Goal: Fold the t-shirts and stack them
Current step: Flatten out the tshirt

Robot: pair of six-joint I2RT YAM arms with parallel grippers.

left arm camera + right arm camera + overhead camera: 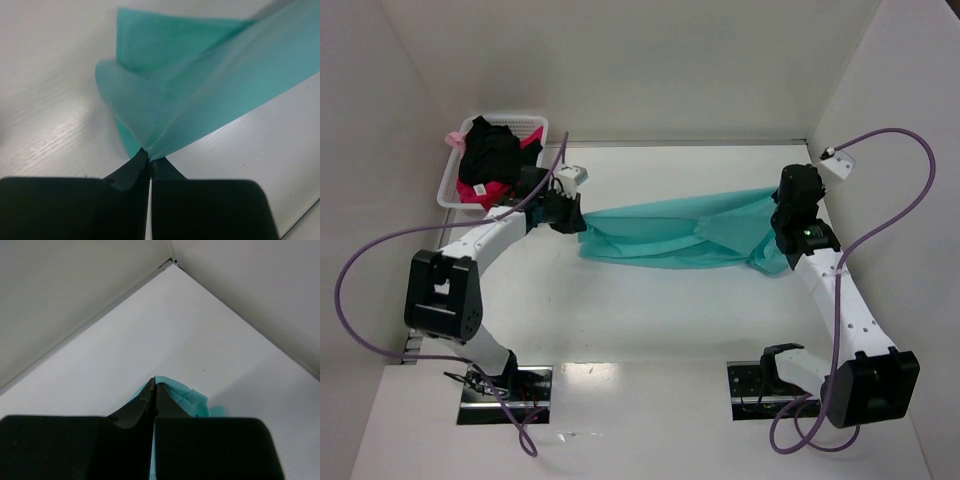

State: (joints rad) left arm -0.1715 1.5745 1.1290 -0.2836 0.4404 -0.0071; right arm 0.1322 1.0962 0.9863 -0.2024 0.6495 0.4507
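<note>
We hold the teal-green t-shirt (680, 232) strung across the middle of the white table (650, 330), one end in each arm. The left gripper (149, 159) has its fingers pressed together on a bunched corner of the cloth, which fans out from the tips in soft folds. The right gripper (153, 385) pinches the other end in the same way, with only a small teal ruffle showing past its closed tips. Between the two grips the shirt runs as a long, creased band that sags slightly, and we cannot tell whether its lower edge touches the tabletop. Its left edge is just beside the white lattice basket (448, 190), which sits in the far left corner against the side wall. The black t-shirt (490, 150) is heaped in that basket over the pink-red t-shirt (478, 190), with a pale pink scrap hanging over the left rim. On the right, the wrist is close to the right wall (900, 90), and its camera looks into the far right corner where the table's edge meets the walls. A wide band of white tabletop shows between the shirt and the arm bases, and a narrower strip lies between the shirt and the back wall. Purple cables (360, 270) loop outward beyond both arms.
</note>
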